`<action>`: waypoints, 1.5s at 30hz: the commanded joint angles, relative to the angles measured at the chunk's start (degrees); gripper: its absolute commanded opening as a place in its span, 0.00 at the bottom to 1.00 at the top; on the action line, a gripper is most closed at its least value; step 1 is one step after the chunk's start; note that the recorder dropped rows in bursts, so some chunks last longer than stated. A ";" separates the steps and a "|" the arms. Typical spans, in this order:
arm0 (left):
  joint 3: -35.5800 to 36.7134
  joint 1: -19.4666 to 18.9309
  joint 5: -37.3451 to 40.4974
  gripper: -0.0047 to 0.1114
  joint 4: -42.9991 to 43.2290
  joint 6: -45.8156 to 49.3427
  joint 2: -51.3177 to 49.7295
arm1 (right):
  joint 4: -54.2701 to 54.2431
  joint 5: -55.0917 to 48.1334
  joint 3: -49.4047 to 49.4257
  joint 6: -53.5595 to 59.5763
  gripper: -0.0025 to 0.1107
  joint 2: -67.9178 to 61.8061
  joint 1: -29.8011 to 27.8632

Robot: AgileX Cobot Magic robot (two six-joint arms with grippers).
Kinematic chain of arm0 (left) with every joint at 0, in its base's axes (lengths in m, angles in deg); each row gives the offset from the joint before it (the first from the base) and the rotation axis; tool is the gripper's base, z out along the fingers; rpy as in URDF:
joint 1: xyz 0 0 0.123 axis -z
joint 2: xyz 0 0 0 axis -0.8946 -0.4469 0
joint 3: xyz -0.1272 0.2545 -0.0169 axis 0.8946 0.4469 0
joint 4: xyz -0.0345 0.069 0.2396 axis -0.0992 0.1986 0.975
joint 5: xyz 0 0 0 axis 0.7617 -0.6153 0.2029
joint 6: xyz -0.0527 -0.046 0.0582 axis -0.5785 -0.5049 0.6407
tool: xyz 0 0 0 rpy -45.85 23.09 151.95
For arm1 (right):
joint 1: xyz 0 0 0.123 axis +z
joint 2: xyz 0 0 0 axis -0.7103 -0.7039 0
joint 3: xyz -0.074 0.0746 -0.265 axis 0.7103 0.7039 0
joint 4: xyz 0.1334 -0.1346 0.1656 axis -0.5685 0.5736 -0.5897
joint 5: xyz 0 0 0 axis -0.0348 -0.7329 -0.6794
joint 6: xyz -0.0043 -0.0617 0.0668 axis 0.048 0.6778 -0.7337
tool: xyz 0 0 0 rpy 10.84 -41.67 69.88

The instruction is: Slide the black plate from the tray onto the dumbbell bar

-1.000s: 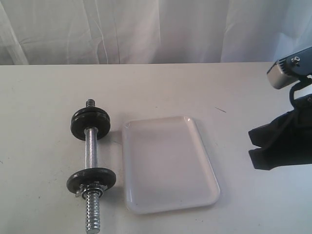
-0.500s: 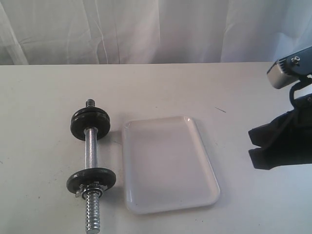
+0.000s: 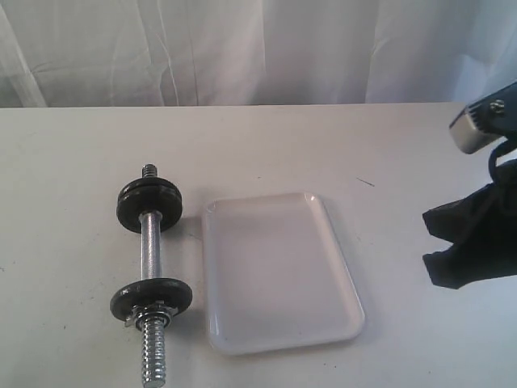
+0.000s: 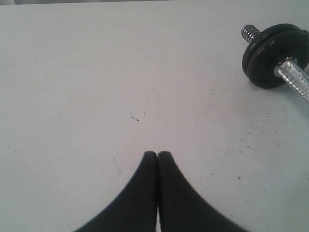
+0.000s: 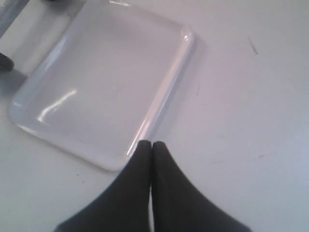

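The white tray (image 3: 266, 196) lies on the table with nothing in it; the right wrist view shows it bare as well (image 5: 96, 87). To its left lies the dumbbell bar (image 3: 150, 250), chrome with threaded ends. Dark discs sit at its far end (image 3: 149, 204) and a dark disc with a nut at its near end (image 3: 152, 297). Which of them is the black plate I cannot tell. My right gripper (image 3: 426, 237) is shut and empty, right of the tray (image 5: 151, 143). My left gripper (image 4: 158, 153) is shut over bare table, well apart from the far discs (image 4: 275, 55).
A white cloth backdrop (image 3: 258, 48) hangs behind the table's far edge. The tabletop (image 3: 73, 162) is white with small dark specks. The bar's near threaded end (image 3: 153, 360) reaches almost to the front edge of the exterior view.
My right gripper has drawn a little to the right, away from the tray. The bar, discs and tray have not moved.
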 commanded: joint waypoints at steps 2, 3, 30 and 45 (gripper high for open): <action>0.28 -0.12 -0.04 0.04 -0.85 -0.39 0.30 | 2.75 13.68 9.64 -4.69 0.02 8.39 -0.36; 0.28 -0.12 -0.04 0.04 -0.85 -0.39 0.30 | 3.01 16.40 12.24 -5.49 0.02 10.60 -0.36; 0.28 -0.11 -0.16 0.04 -0.85 -0.39 0.30 | 7.73 13.69 33.63 -15.47 0.02 46.86 -24.41; 0.28 -0.11 -0.16 0.04 -0.85 -0.39 0.30 | 11.41 15.77 37.90 -22.97 0.02 50.05 -24.84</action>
